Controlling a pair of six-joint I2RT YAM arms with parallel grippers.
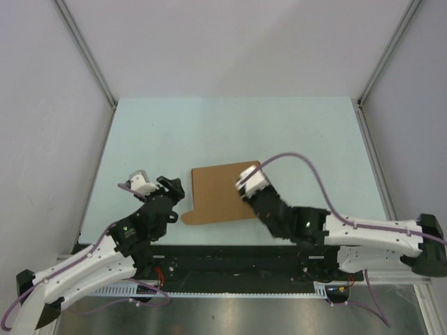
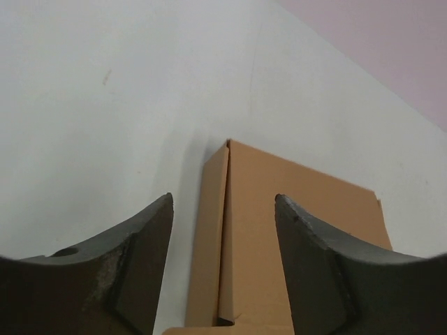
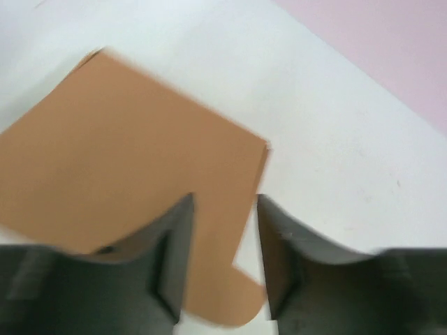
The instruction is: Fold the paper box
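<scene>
The paper box is a flat brown cardboard sheet lying on the pale table near the front centre, with a rounded tab at its near left corner. My left gripper is open just left of the sheet. In the left wrist view its jaws frame the box, where a narrow folded flap runs along the edge. My right gripper hovers over the sheet's right edge. In the right wrist view it is open, with the box edge and a rounded tab showing between the fingers.
The pale table is enclosed by white walls with aluminium posts at the back left and back right. A black rail carrying the arm bases runs along the near edge.
</scene>
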